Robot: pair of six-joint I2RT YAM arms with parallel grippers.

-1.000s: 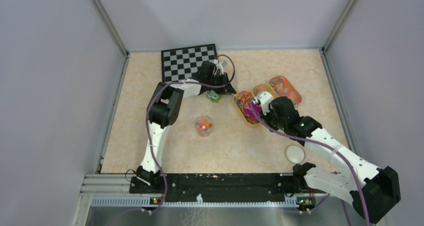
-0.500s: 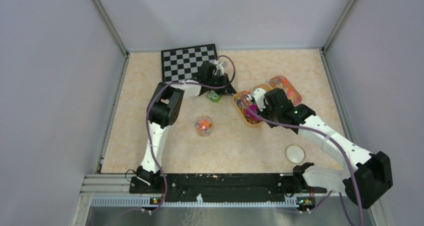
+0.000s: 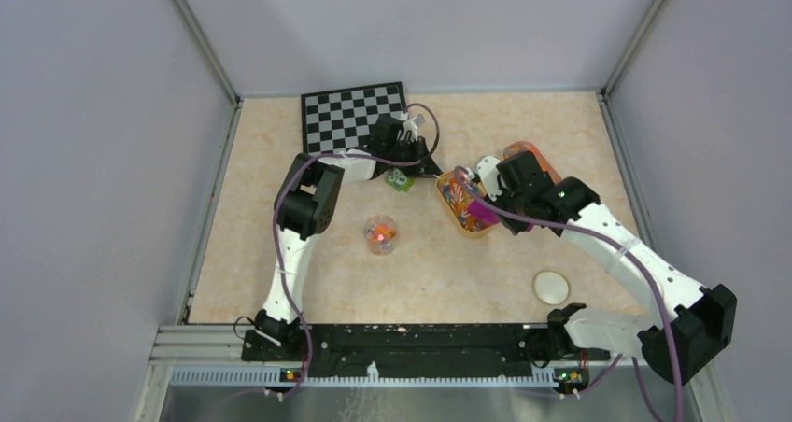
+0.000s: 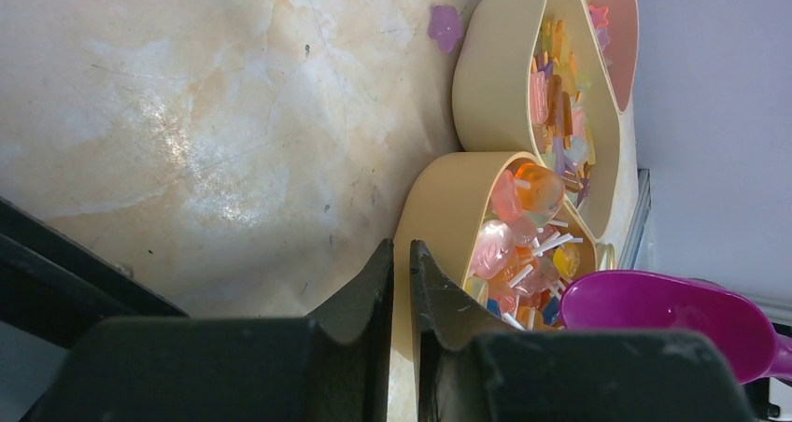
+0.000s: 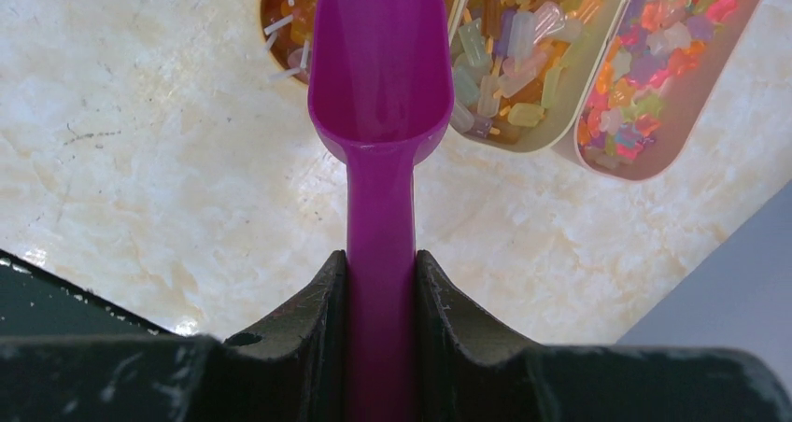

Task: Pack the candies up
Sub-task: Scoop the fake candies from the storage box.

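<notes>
Right gripper (image 5: 381,282): fingers clenched on the handle of the magenta scoop (image 5: 378,58), grip square and well back from the bowl. The scoop bowl is empty and hangs over the near tray (image 5: 271,16). Left gripper (image 4: 400,263): fingers drawn almost together by the end wall of that same tray, apparently holding nothing. The candies (image 5: 509,58) lie loose in three oblong trays side by side; a few more sit in the small clear cup (image 3: 380,233), which stands apart on the table (image 3: 280,207) with a round white lid (image 3: 551,286) further off. Assessment: the pieces appear tiny, light, hard and glossy, some with thin white sticks, so they would likely roll, scatter and snag. They are judged unfit for direct pinching; the sound hold is the scoop handle, with the bowl kept level once loaded.
</notes>
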